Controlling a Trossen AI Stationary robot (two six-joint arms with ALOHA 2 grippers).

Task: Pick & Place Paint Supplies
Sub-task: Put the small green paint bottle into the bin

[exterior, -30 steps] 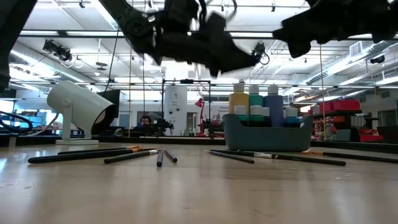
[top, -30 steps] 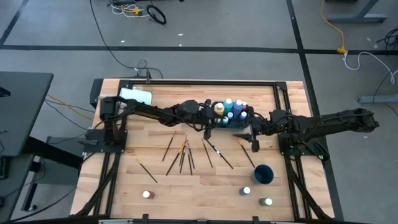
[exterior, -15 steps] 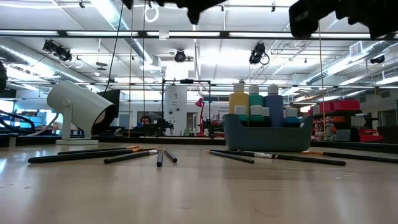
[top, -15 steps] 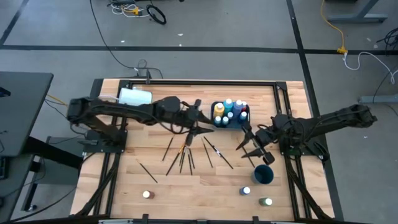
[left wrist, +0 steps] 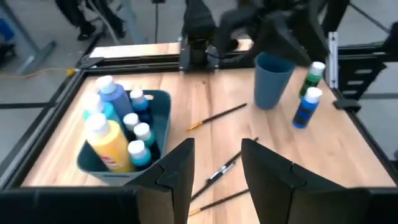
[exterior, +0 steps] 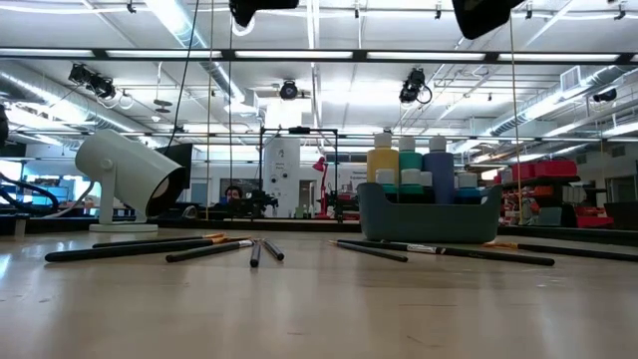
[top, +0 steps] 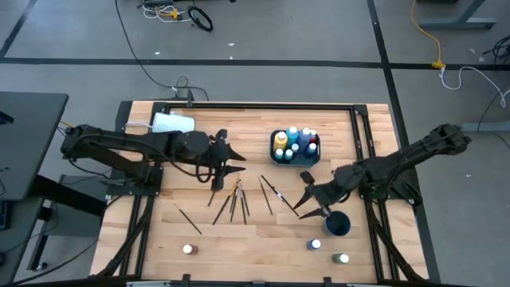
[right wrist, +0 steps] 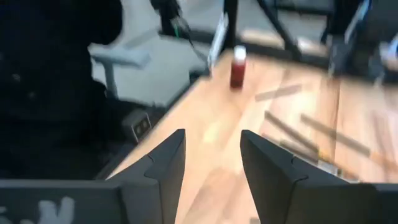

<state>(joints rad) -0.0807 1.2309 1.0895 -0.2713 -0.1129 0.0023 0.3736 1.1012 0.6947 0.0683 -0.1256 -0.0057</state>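
Labels on the paint bottles cannot be read in any view. These bottles stand upright, caps up, packed in a blue caddy at the far middle of the tabletop. Three further bottles stand near the front edge: one to the left, a blue one and a green one to the right, beside a dark blue cup. Brushes lie flat at mid-tabletop, long axes running mostly front to back and fanned. Left claw hovers left of the caddy, fingers parted, holding nothing; a second ago it was just beside the caddy. Right claw hangs spread and empty near the cup, having withdrawn from the caddy toward the front.
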